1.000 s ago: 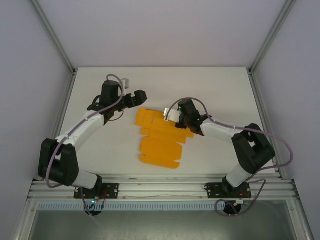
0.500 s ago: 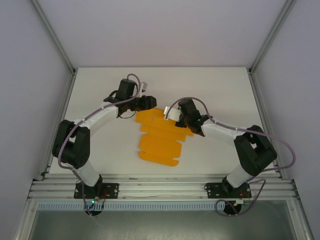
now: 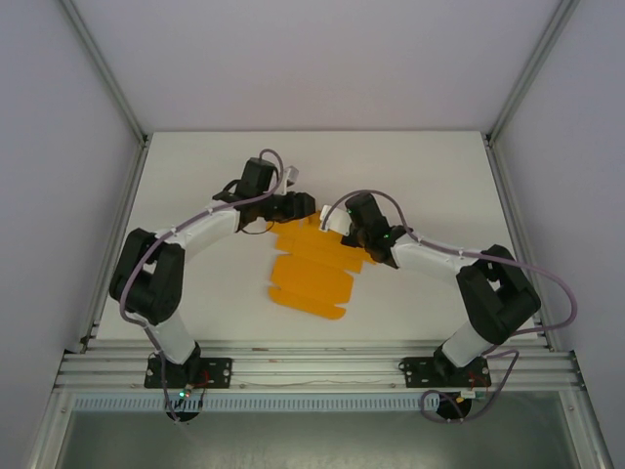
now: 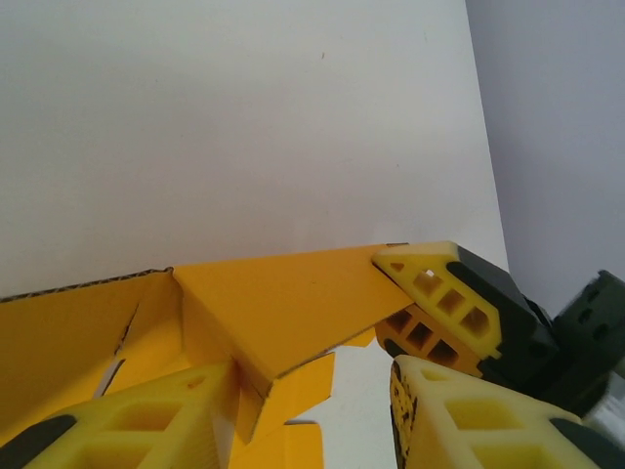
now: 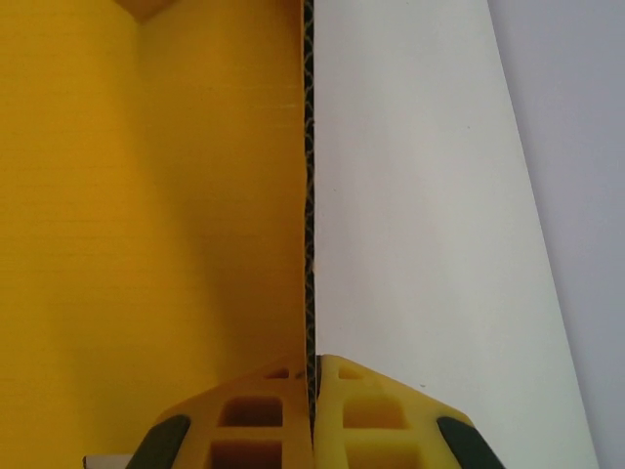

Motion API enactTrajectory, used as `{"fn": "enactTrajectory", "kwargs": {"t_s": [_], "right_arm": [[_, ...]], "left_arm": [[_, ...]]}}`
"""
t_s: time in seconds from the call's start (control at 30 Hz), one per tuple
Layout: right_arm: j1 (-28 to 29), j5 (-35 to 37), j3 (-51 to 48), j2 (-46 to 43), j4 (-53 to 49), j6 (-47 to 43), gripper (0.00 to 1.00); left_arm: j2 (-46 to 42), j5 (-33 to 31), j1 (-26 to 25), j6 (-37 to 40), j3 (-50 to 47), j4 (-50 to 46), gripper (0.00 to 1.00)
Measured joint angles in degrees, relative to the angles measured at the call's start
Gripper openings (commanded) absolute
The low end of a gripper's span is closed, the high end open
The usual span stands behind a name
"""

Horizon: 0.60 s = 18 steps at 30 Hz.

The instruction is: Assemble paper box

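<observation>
White flat table (image 3: 410,176), beneath both arms. Bright orange die-cut card paper box (image 3: 311,278): at table centre, near panels lying flat, far end held between the grippers. Corrugated edge and upturned flap legible in wrist views, not from above. Right gripper (image 5: 311,369): clenched on the card's far right edge. Left gripper (image 4: 303,379): part open, astride a folded flap at far left.
</observation>
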Motion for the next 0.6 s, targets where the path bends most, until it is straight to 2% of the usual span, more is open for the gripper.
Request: {"fn": "enactTrajectory", "kwargs": {"t_s": [0.23,0.6], "right_arm": [[0.1,0.6,-0.3,0.0,1.4,-0.3,0.00],[0.4,0.7,-1.9,-0.8,2.9,-0.2,0.00]], "left_arm": [[2.3,0.8,-0.1,-2.8,0.0,2.0,0.39],[2.3,0.1,-0.5,-5.3,-0.2,4.5,0.41]]}}
